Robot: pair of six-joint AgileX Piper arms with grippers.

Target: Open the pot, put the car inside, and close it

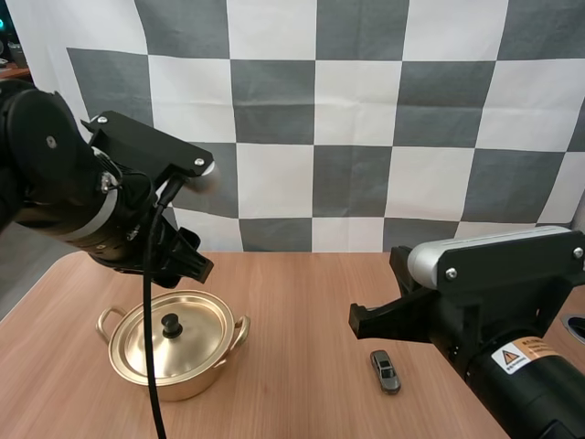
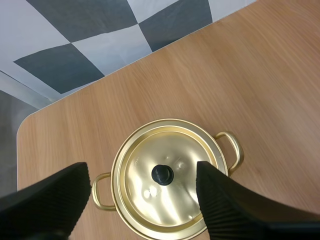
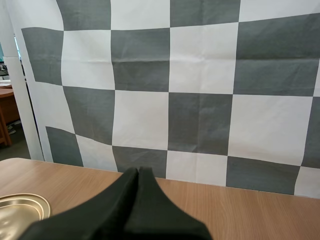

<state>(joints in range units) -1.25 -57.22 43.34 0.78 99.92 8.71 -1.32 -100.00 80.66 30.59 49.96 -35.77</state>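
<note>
Left pincer (image 2: 142, 171) wide open, empty, above pot (image 1: 187, 382) near table's (image 1: 302, 302) left edge. I'd centre on lid knob (image 2: 162, 174), descend straight, then pinch. Car (image 1: 385, 370) near front edge. Right pincer (image 3: 140, 175) closed, empty.

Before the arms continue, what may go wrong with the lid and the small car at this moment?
1. The left gripper hangs open over the lid, but the knob is small. A descent off centre might miss it or push the pot aside.
2. The car is tiny and lies low on the table. The right gripper, shut now, might nudge it away or scrape the wood.
</note>
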